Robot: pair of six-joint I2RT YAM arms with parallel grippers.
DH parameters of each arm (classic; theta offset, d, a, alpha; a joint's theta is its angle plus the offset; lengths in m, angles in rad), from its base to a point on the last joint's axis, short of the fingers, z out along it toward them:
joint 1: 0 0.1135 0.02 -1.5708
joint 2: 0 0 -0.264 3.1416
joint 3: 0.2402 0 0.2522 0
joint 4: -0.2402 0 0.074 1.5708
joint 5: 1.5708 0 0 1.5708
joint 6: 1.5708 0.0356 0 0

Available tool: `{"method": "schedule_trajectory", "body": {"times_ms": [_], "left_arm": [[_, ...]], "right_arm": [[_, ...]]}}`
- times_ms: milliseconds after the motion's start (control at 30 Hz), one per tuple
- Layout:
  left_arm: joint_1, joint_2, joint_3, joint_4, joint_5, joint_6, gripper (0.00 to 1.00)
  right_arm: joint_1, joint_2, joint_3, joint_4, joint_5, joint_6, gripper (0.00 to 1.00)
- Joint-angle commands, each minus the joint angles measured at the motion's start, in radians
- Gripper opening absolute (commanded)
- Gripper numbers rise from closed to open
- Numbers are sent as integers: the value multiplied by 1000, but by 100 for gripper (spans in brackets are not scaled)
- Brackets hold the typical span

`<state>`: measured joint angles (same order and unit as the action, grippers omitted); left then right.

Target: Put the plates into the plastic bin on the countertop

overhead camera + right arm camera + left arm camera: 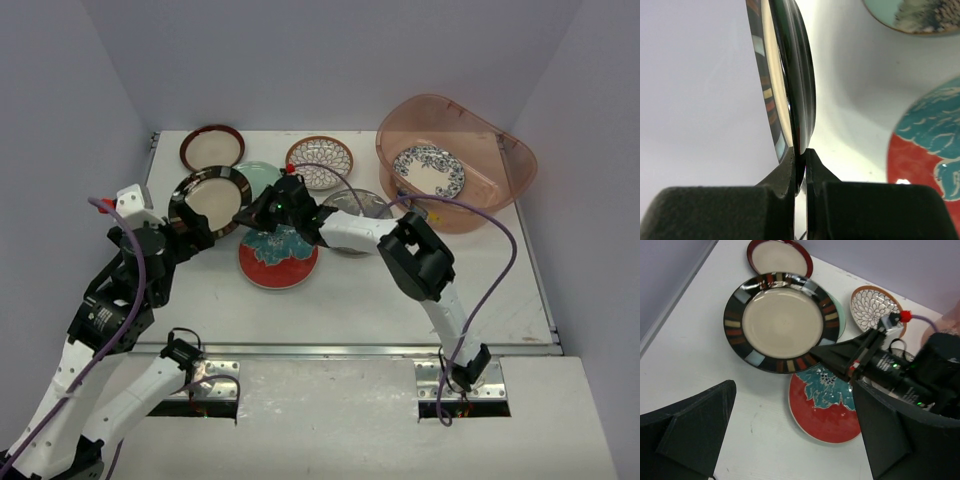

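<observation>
Where the right gripper (pixel 801 155) meets the striped plate (pixel 210 200), left of centre in the top view, we note its jaws clamped on the rim. We find the left gripper (pixel 192 233) jaws apart just to the left. The bin (pixel 500 190), upper right, holds one blue-white plate (pixel 428 170).

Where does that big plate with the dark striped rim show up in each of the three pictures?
Top external: dark-rimmed plate, left of centre.
Left wrist: upper middle, seen face-on.
Right wrist: upper centre, edge-on, pinched by the right gripper.
Shared landmark: the red-and-teal plate beside it in every view.
</observation>
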<state>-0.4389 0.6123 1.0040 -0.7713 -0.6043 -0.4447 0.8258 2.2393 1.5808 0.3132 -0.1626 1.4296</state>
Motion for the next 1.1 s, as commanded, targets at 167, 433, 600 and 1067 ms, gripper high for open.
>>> {"method": "schedule_trajectory", "body": {"times_ms": [167,433,600,1067], "left_arm": [[-8,-39,-103,93,-66,-10,100],[-8,-45,-180,132,-52,-1,100],[-8,-45,-193,151,-12,11,100],[-9,-71,-204,162,21,17,100]], "right_arm": [[-81,-251,-55,255,-52,-12,0],[-257,-478,-215,183,-12,-23,0],[-456,-689,-391,115,7,0,0],[-1040,-948,-546,-117,-116,-12,0]]}}
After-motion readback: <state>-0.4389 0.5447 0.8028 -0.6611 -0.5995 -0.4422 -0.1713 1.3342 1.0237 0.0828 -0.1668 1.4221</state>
